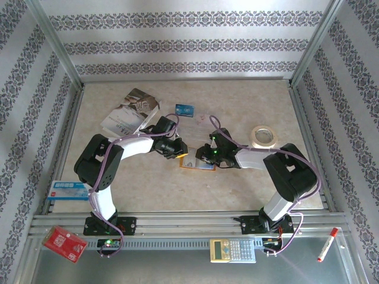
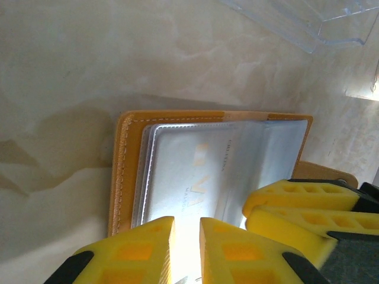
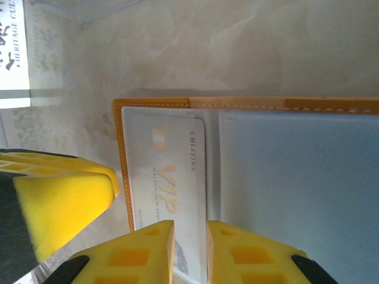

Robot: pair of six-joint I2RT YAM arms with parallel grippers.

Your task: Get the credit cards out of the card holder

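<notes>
The card holder [image 1: 198, 164], an orange bifold wallet, lies open and flat mid-table between my two grippers. Its orange rim [image 2: 127, 177] frames clear pockets, and one pocket shows a pale grey-white credit card [image 3: 172, 171] printed VIP. My left gripper [image 2: 186, 239] points down onto the pocket [image 2: 201, 171], jaws a narrow gap apart over bright plastic. My right gripper [image 3: 189, 245] stands the same way, its left finger over the pale card and its right finger at the card's edge. Neither is pinching anything. A blue credit card [image 1: 185, 110] lies loose farther back.
A white booklet [image 1: 127, 112] lies at the back left and a clear plastic tray [image 2: 308, 23] just behind the wallet. A tape roll [image 1: 263, 136] sits to the right. A white-and-blue box lies across the table's left edge, and on the near rail are a red packet [image 1: 64, 244], a calculator [image 1: 233, 249] and a marker [image 1: 327, 244].
</notes>
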